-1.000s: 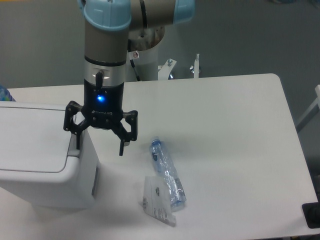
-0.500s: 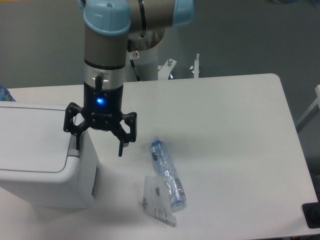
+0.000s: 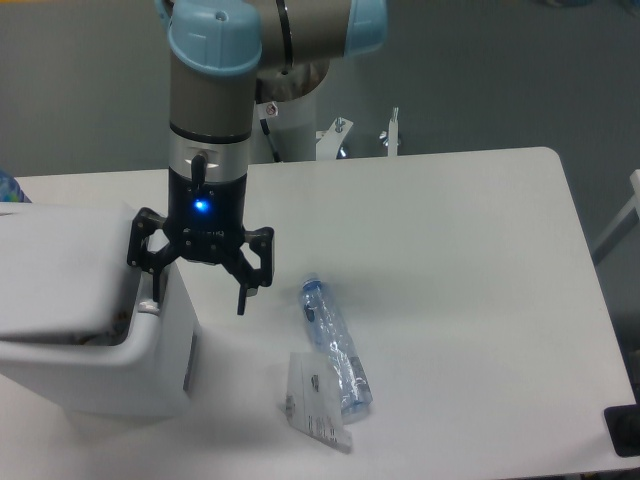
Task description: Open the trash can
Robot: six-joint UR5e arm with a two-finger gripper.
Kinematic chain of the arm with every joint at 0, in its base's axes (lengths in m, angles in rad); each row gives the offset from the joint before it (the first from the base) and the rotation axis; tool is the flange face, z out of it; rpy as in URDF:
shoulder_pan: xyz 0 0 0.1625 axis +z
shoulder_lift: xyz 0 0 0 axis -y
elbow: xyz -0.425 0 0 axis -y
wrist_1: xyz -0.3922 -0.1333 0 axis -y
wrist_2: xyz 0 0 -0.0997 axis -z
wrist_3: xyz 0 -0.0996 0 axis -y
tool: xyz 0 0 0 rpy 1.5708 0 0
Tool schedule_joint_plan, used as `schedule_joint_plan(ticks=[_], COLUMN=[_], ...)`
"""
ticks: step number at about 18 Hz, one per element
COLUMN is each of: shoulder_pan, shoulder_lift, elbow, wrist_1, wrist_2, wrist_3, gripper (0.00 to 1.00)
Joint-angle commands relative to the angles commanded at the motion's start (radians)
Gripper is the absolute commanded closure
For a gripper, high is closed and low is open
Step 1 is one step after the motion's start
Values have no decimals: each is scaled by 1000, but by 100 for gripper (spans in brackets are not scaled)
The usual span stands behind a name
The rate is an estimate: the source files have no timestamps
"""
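Observation:
The white boxy trash can (image 3: 95,375) stands at the left of the table. Its flat white lid (image 3: 55,270) is tilted up at the near edge, with a dark gap showing under it above the front rim. My gripper (image 3: 197,297) hangs over the can's right end, open. Its left finger (image 3: 153,290) sits at the can's right edge by the push strip. Its right finger (image 3: 246,290) hangs in the air just past the can's side. It holds nothing.
A clear crushed plastic bottle (image 3: 335,345) with a blue label lies on the table right of the can. A flat clear packet (image 3: 317,410) lies beside its near end. The arm's white base (image 3: 290,115) and brackets stand behind the table's far edge.
The lid was lying flat and has popped up, opening a gap at its near edge. The gripper has hardly moved.

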Motion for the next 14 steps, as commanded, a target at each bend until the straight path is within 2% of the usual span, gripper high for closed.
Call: schedule_joint_plan(ticks=[10, 14], shoulder_pan=[6, 67], shoulder_lift=[0, -5], elbow=[8, 5], wrist_1=[5, 14], wrist_2=[0, 0], wrist_3=[20, 49], gripper=[0, 0])
